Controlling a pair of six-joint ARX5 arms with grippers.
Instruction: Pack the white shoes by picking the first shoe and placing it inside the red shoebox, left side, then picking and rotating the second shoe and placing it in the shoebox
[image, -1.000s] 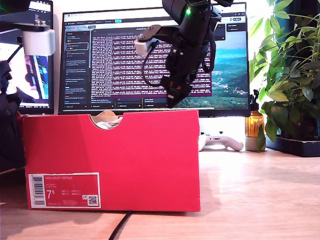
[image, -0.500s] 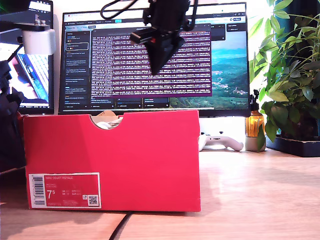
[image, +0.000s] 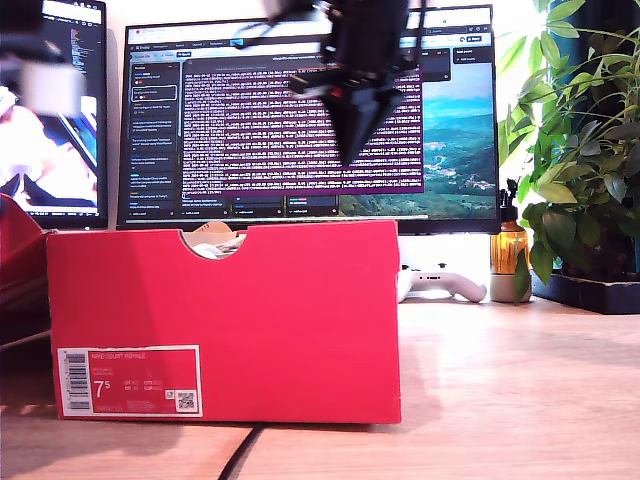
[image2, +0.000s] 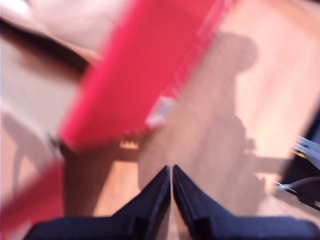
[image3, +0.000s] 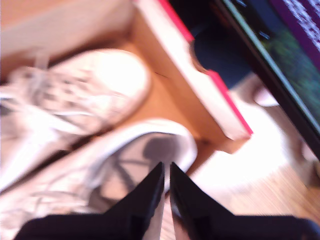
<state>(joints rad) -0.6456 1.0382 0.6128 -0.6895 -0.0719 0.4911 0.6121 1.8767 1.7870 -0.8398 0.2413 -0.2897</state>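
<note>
**Both shoes boxed, jaws clear**

Wooden desk (image: 520, 400) with a monitor (image: 300, 110) behind and a plant (image: 590, 150) at the exterior view's right carries the red shoebox (image: 225, 320), which stands near the exterior view's left. Its notch (image: 212, 240) shows a bit of white shoe inside.

My second wrist view looks down into the box: two white shoes (image3: 75, 100) lie side by side on its floor, one with the toe showing, the other with its grey-lined opening (image3: 150, 150) towards the camera. My second gripper (image3: 166, 172) hangs above them with jaws clenched on nothing. My first gripper (image2: 171, 175) is likewise pressed together and empty, over bare desk beside the box's outer wall.

Judging by look, the leather sneakers are light, with firm soles and soft collars; the heel rim or the laced midfoot would give the surest hold. Cardboard walls are thin and would flex if bumped. Open room lies above the box and across the desk towards the exterior view's right; the monitor crowds the far side
</note>
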